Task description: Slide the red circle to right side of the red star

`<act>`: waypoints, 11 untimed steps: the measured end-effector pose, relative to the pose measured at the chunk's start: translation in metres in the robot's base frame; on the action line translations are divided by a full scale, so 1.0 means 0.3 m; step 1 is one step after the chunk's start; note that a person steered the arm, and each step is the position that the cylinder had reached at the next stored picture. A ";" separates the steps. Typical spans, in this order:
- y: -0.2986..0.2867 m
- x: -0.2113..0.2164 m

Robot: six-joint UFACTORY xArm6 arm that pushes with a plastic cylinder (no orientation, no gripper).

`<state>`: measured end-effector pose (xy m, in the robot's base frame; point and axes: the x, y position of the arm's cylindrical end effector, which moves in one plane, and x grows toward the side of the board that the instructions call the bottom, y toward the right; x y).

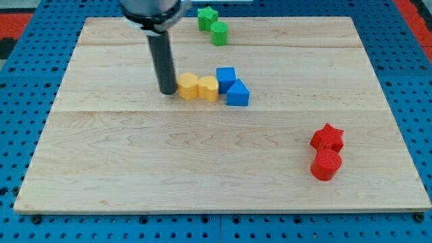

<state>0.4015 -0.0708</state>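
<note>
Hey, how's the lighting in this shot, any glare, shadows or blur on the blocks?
Camera view: even, soft light, no glare on the board; faint shadows under the red star and red circle; blocks sharp; my tip, left of the yellow blocks, is blurred.

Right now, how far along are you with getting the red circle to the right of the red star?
Nothing looks done yet: the red circle sits just below the red star, touching or nearly so, not on its right. In hand: my tip is far off, beside the left yellow block. Left: cross the board to the circle and push it round to the star's right.
</note>
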 end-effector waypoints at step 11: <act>0.836 0.643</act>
<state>0.5944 0.1800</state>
